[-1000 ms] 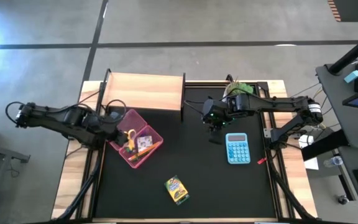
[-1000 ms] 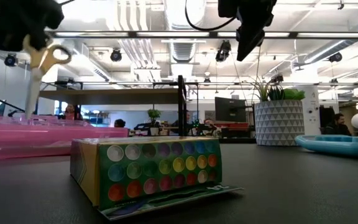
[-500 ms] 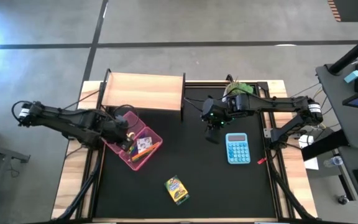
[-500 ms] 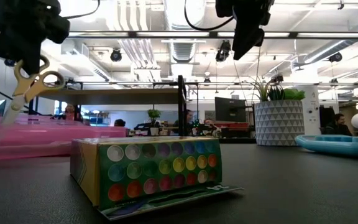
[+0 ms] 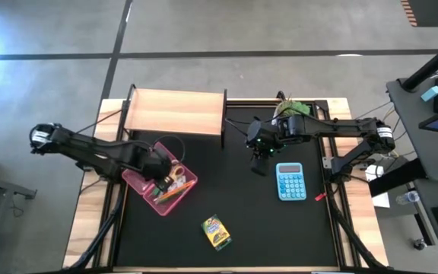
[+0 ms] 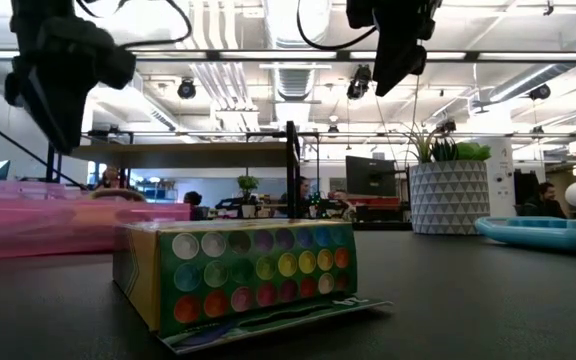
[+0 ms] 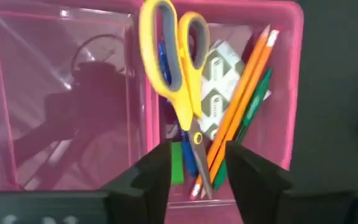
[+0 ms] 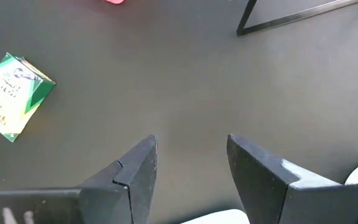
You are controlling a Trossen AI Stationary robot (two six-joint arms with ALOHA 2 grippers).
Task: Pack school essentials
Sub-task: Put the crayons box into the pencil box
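Left claw (image 7: 191, 171) hovered over the pink tray (image 5: 134, 180), fingers spread.
Scissors (image 7: 174, 74) lay inside with the pencils (image 7: 241, 99) (tips between the fingers); the crayon box (image 5: 216, 232) sat apart on the mat. Right claw (image 8: 191, 165) hung spread near the calculator (image 5: 290, 181).

In the left wrist view the scissors (image 7: 174, 81) are lying over the pencils (image 7: 244, 93) in the pink bin (image 7: 291, 74), their blade tips disappearing between the left gripper (image 7: 194, 177) fingers. A blue item beneath the handles is mostly covered. In the low view the bin (image 6: 68, 225) is blurring, its contents unreadable, and the calculator (image 6: 543, 232) is running off the edge.
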